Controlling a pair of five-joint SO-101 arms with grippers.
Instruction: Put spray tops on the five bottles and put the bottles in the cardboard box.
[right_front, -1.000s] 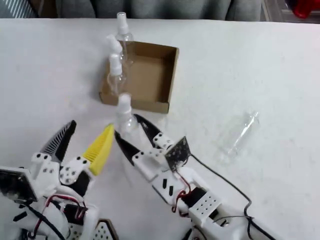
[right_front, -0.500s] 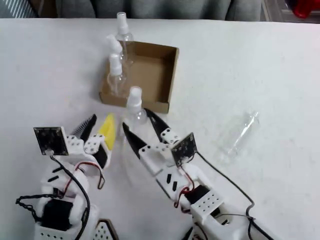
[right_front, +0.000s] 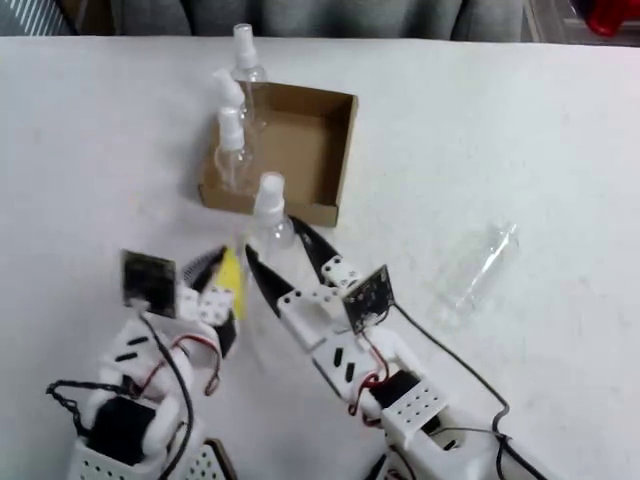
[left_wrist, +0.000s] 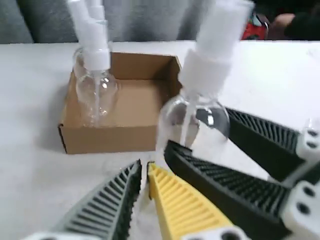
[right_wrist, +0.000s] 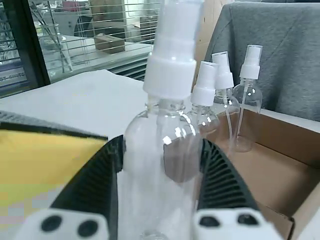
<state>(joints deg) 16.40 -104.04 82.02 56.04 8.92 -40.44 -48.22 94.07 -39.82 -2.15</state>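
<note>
My right gripper (right_front: 270, 238) is shut on a clear bottle (right_front: 268, 222) with a white spray top (right_front: 270, 188), held upright just in front of the cardboard box (right_front: 335, 150). The same bottle (right_wrist: 162, 145) stands between the black fingers (right_wrist: 215, 170) in the right wrist view. Three capped bottles (right_front: 232, 150) stand along the box's left side. My left gripper (right_front: 217, 263), with one grey and one yellow finger (left_wrist: 175, 200), is shut and empty, just left of the held bottle (left_wrist: 192, 115). An uncapped bottle (right_front: 480, 262) lies on the table to the right.
The white table (right_front: 500, 120) is bare right of and behind the box. The box's right half (left_wrist: 135, 100) holds nothing. Cables (right_front: 450, 355) trail from the right arm near the front edge.
The left gripper went from wide open to shut, and its arm swung round. The right gripper carried the bottle slightly right, closer to the box's front wall, then held still.
</note>
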